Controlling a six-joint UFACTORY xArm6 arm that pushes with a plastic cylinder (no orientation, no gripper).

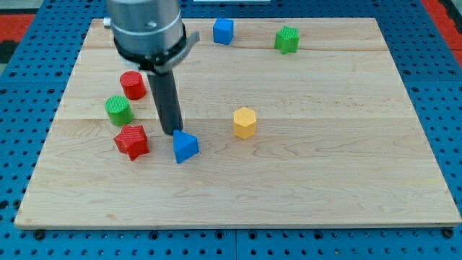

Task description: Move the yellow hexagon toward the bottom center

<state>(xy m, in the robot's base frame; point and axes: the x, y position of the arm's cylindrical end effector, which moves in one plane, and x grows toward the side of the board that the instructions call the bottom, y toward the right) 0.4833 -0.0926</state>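
The yellow hexagon (245, 122) sits near the middle of the wooden board (325, 173). My tip (172, 132) is to the hexagon's left, about a hundred pixels away. It stands just above and left of a blue triangular block (185, 146), touching or almost touching it. The dark rod rises from the tip to the arm's grey body at the view's top left.
A red star-shaped block (131, 141) lies left of the tip. A green cylinder (118, 110) and a red cylinder (133, 84) lie further up on the left. A blue cube (223, 31) and a green block (286, 39) sit near the top edge.
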